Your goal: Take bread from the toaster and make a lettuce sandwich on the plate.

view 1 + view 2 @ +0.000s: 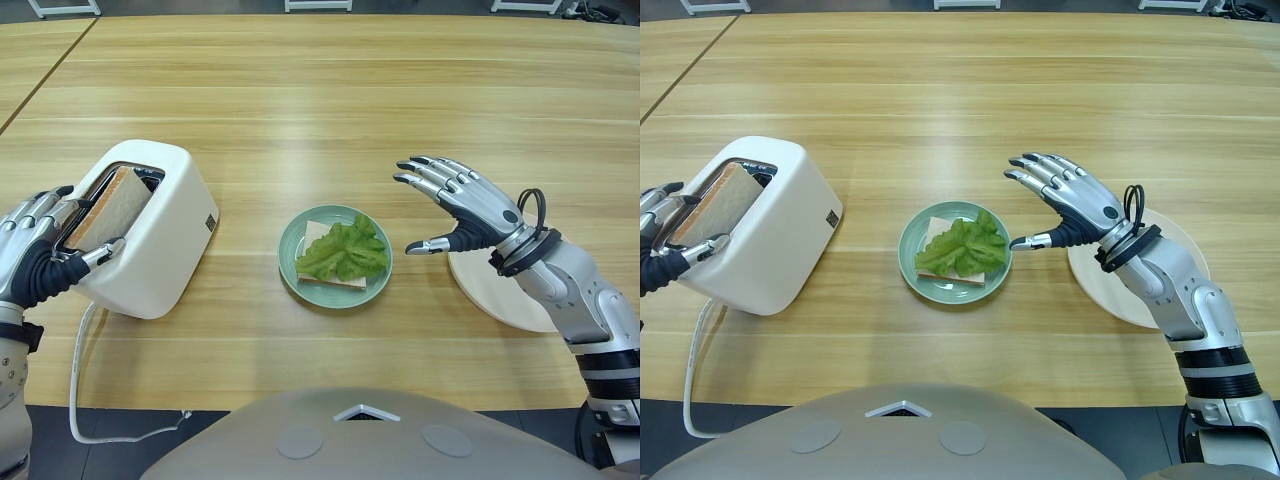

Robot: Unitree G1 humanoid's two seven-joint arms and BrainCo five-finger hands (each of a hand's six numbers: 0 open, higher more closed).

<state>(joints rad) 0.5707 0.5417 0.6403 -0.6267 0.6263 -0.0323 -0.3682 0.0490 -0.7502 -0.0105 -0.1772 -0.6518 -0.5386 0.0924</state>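
White cable [72,390] trails from toaster [165,250]; cream disc [490,290] near right hand [470,205].

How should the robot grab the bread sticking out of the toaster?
Pinch the bread by its exposed top edge, across its two flat faces. Come from the robot's left, where the left hand is; the toaster stands upright, so its slot opens upward and the thin slice can slide straight out.

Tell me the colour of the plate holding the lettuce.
Pale green plate, clearest in the left eye view.
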